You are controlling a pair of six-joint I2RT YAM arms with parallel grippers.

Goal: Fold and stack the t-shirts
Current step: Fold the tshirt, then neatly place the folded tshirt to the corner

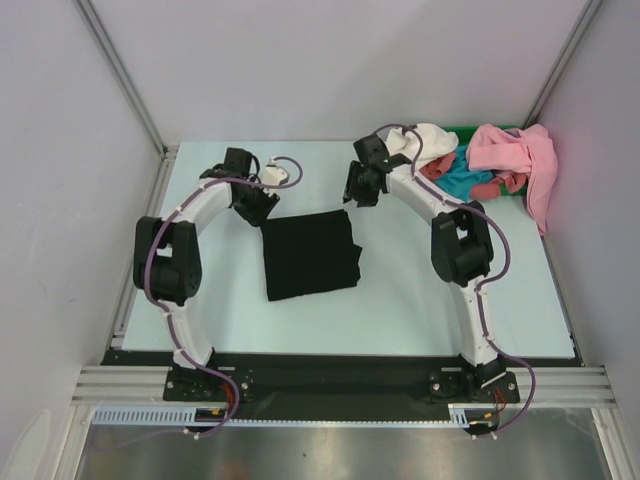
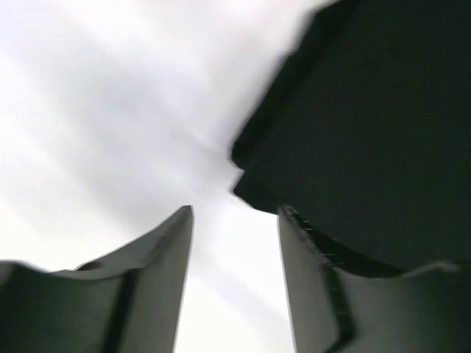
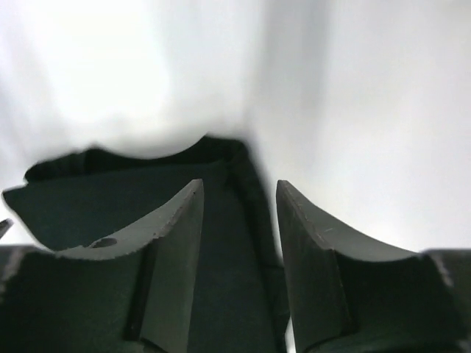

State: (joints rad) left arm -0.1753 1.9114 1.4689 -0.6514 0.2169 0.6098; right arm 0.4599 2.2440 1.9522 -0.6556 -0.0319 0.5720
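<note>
The black t-shirt [image 1: 311, 254] lies folded into a rough square at the middle of the table. My left gripper [image 1: 262, 210] is open and empty just off its far left corner; the left wrist view shows the shirt's corner [image 2: 368, 132] beyond the right finger. My right gripper [image 1: 357, 195] is open and empty over the shirt's far right corner; the right wrist view shows the black cloth [image 3: 228, 243] under the jaws. A heap of shirts lies at the far right: white [image 1: 432, 140], teal [image 1: 462, 180], red [image 1: 435, 170] and pink [image 1: 515, 155].
A green object [image 1: 462, 131] shows behind the heap. Grey walls close in the table on the left, far and right sides. The metal rail [image 1: 340, 385] with both arm bases runs along the near edge.
</note>
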